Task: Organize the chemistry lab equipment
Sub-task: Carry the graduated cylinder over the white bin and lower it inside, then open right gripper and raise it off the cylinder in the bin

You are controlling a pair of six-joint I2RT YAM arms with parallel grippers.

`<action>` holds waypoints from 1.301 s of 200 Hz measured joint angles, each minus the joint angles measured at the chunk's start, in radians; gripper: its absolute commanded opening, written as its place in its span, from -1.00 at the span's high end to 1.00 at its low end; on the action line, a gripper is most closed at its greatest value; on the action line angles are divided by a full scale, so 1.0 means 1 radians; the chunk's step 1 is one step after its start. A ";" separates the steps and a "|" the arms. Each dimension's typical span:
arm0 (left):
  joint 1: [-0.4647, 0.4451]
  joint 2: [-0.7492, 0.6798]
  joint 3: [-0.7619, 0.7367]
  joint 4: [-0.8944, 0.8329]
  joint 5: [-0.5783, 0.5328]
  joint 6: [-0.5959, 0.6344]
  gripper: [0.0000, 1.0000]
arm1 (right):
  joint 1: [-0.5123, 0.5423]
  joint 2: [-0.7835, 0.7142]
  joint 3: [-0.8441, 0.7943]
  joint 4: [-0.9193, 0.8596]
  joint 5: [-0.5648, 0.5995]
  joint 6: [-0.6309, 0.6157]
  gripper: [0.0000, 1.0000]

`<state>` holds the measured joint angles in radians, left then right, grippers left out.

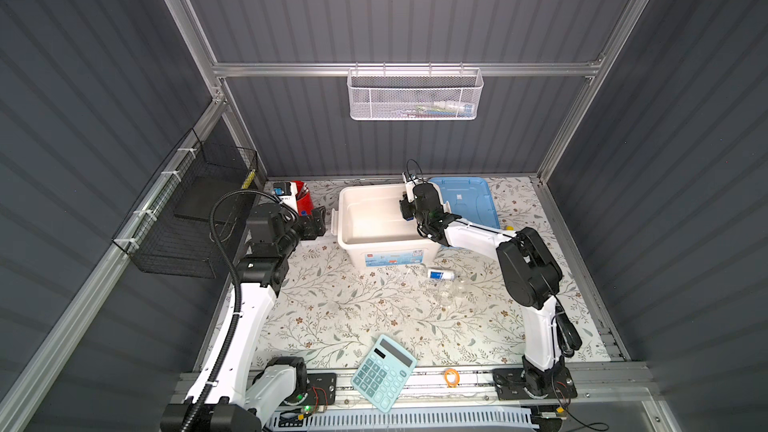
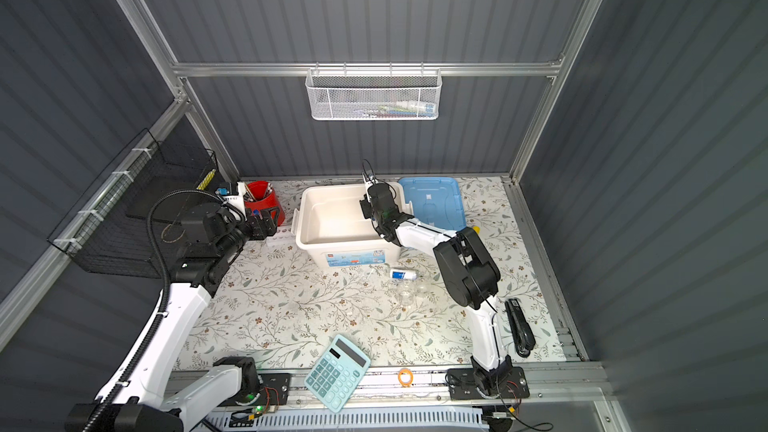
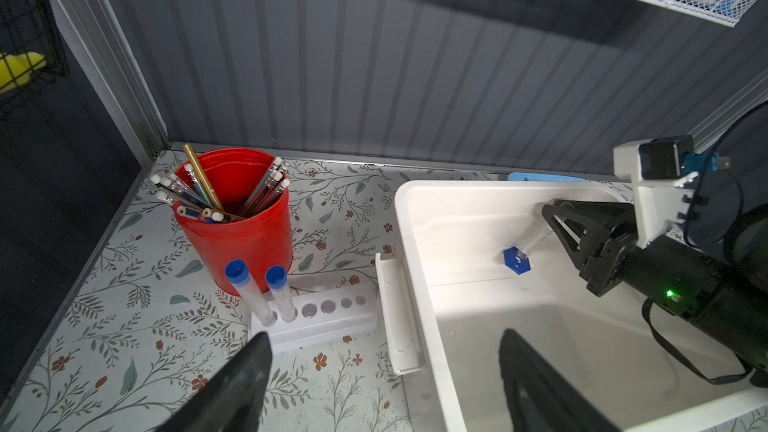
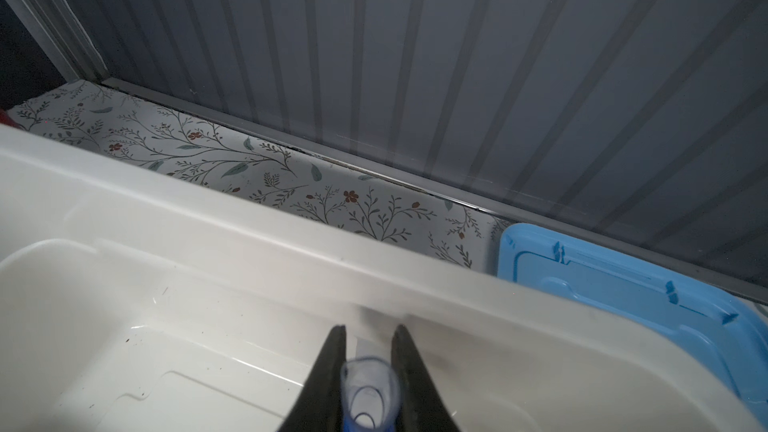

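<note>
The right gripper (image 4: 369, 327) is clamped on the slim clear plastic cylinder (image 3: 535, 238), its jaws pressed to either side of the tube near the open mouth. It holds the cylinder inside the rim of the open white plastic storage bin (image 1: 370, 189), toward the bin's far right corner. The cylinder's long axis is tilted, not upright. The mouth sits up between the jaws, and the blue hexagonal foot (image 3: 516, 260) hangs lowest, out beyond the fingertips and close to the far wall. I cannot tell whether the foot touches that wall, but it appears clear of the floor. Since the foot leads, setting the cylinder down likely calls for a short descent and then release. With this lean it may well tip onto its side. The left gripper (image 3: 386, 337) waits with jaws wide apart and empty at the bin's left side, just beside the two blue-capped clear test tubes (image 3: 249, 297), which stand in the white test-tube rack (image 3: 332, 322). The remaining small clear pieces (image 1: 446, 290) and a blue-and-white labelled container (image 1: 439, 274) lie on the floral worktop (image 1: 332, 309) in front of the bin, nearer the right arm.
</note>
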<state>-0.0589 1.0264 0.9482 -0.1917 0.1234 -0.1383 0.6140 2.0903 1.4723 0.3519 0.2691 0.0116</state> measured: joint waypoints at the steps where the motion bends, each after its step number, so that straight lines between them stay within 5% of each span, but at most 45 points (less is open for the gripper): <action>1: 0.000 0.000 0.000 0.000 0.000 0.000 -0.72 | 0.000 0.001 0.000 0.000 0.000 0.000 0.54; 85: 0.000 0.008 0.000 0.006 0.000 0.000 -0.72 | -0.006 0.034 0.015 0.018 -0.012 0.018 0.53; 187: 0.000 0.013 0.000 0.010 0.000 0.004 -0.71 | -0.006 0.036 0.018 0.018 -0.022 0.025 0.13; 260: 0.000 0.012 0.000 0.014 -0.004 0.005 -0.72 | -0.010 0.018 0.000 0.019 -0.026 0.022 0.09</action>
<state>-0.0589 1.0382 0.9482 -0.1780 0.1192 -0.1329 0.6044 2.1078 1.4727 0.3710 0.2428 0.0334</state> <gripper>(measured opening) 0.857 0.452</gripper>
